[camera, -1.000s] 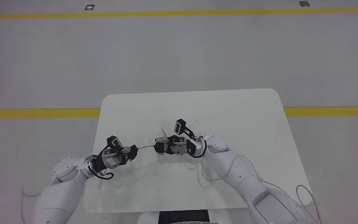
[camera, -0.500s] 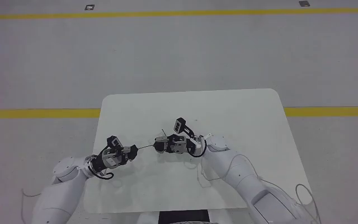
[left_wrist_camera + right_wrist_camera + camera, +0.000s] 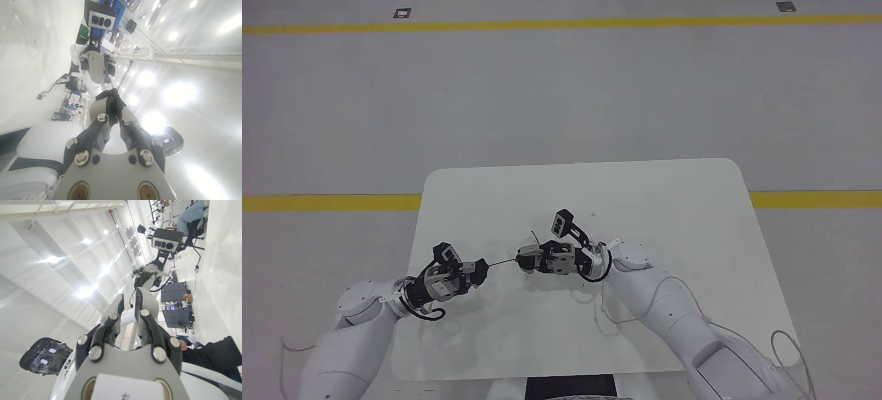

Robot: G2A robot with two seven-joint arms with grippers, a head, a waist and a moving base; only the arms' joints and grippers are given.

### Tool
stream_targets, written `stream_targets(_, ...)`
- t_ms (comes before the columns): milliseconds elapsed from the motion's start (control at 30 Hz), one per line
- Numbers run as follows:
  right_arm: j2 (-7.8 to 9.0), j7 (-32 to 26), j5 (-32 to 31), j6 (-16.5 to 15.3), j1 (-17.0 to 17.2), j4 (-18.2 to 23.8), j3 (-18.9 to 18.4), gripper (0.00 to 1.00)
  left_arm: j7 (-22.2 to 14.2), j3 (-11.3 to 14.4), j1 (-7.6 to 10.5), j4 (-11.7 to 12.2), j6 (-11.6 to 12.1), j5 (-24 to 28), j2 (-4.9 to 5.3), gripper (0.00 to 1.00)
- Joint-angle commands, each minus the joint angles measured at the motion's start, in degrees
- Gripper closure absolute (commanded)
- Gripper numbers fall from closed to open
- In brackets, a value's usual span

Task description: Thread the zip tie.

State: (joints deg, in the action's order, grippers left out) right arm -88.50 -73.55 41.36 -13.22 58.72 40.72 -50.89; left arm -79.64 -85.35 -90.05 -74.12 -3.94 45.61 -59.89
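Hardly anything has shifted in the last second: both arms hold almost the same pose, with the right gripper perhaps a shade nearer the left gripper. Both hang above the white, round-cornered table, toward 9 o'clock of its centre. The zip tie, a thin, dark, stiff-looking strap, runs nearly straight between them, from the left gripper toward 3 o'clock. The left gripper's black pads are pressed together on one end of the tie. The right gripper's fingers, one of them faced with a ribbed pad, stand parted, and a thin dark strand reaches into the gap. The step in hand seems to be securing the free end before any loop is bent. Next, I judge, the right fingers must close on that slim, springy tip without knocking it aside.
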Motion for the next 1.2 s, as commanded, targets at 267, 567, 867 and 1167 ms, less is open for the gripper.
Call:
stream_targets(267, 0.15, 0.2, -0.1, -0.4, 0.3, 0.5, -0.3, 0.96, 0.0, 0.0, 0.00, 0.0, 0.0, 0.0, 0.00, 1.00)
stream_targets(567, 0.36, 0.7, -0.4, -0.9, 0.6, 0.8, -0.7, 1.00, 0.0, 0.0, 0.00, 0.0, 0.0, 0.0, 0.00, 1.00)
stream_targets(867, 0.53, 1.4, -0.9, -0.6, 0.7, 1.2, -0.8, 1.00, 2.6, 0.8, -0.18, -1.1, 0.1, 0.0, -0.05, 0.00)
stream_targets(1167, 0.19, 3.3, -1.3, -0.5, 0.7, 1.9, -0.1, 1.00, 3.3, 1.6, -0.56, -2.5, -0.3, 0.0, 0.34, 0.00)
